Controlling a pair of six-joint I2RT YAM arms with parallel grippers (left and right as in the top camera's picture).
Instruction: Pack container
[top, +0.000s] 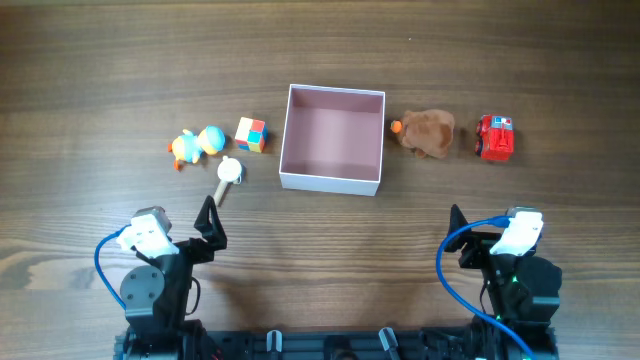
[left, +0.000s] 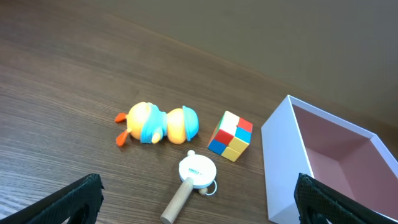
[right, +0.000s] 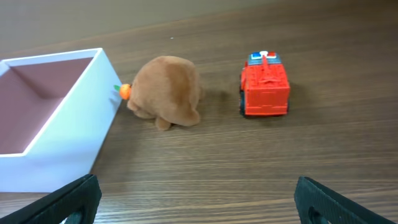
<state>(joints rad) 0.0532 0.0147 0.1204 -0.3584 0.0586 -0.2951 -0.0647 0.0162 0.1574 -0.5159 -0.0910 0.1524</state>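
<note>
The container is a square white box with a pink inside, empty, at the table's middle; it also shows in the left wrist view and the right wrist view. Left of it lie an orange-and-blue duck toy, a colour cube and a white wooden-handled rattle. Right of it lie a brown plush and a red fire truck. My left gripper and right gripper are open and empty, near the front edge.
Blue cables loop beside both arm bases at the front edge of the wooden table.
</note>
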